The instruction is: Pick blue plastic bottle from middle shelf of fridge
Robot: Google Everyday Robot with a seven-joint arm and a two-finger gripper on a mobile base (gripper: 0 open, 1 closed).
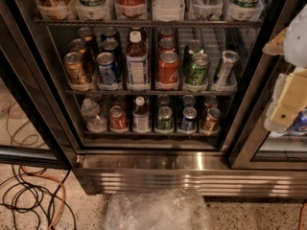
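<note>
Cream and white, the gripper hangs at the right edge of the view, in front of the right door frame of the fridge and outside the open compartment. It is fully open.

Below it and to its left, a crumpled clear plastic bag lies on the speckled floor. Farther left, orange and black cables loop across the floor. Just behind the bag, lower than the gripper, runs the ribbed stainless-steel base.

Deeper in and to the gripper's left, the lower rack carries small cans and a short white-capped bottle. Above that rack is the middle shelf.

The blue plastic bottle stands upright at the front of the middle shelf, well apart from the gripper and to its left. It is white-capped and taller than the cans around it. A blue can sits on its far side from the gripper. A red can, a green can and a tilted silver can stand between the bottle and the gripper.

Highest and farthest, the top rack holds tall cans and bottles.
</note>
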